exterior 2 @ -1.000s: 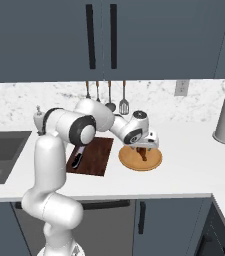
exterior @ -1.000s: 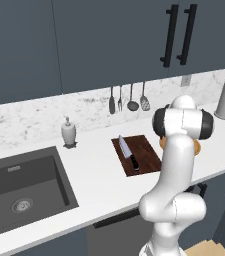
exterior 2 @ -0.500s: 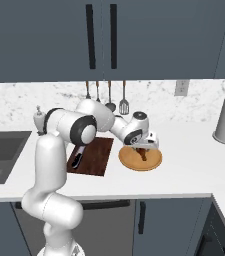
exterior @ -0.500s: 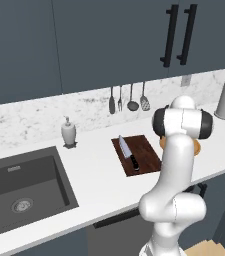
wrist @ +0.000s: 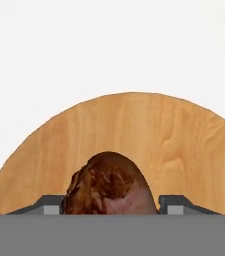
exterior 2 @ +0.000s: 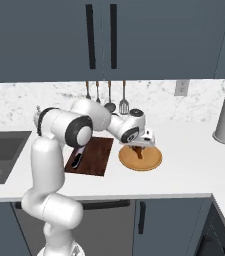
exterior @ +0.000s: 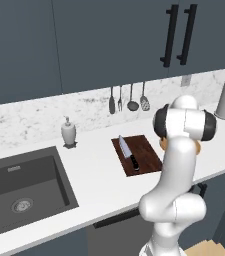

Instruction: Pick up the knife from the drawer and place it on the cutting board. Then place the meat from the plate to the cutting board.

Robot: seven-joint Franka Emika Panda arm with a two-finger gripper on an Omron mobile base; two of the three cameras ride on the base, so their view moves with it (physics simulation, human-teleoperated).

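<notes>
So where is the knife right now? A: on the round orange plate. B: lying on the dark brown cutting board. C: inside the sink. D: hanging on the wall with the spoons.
B: the knife lies flat on the cutting board, while the plate holds the meat.

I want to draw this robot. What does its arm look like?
The arm is made of smooth, glossy white rounded tubes with dark grey bands at the joints. Its gripper is a small white block, with grey finger tips in the hand view. No cables or markings show.
</notes>
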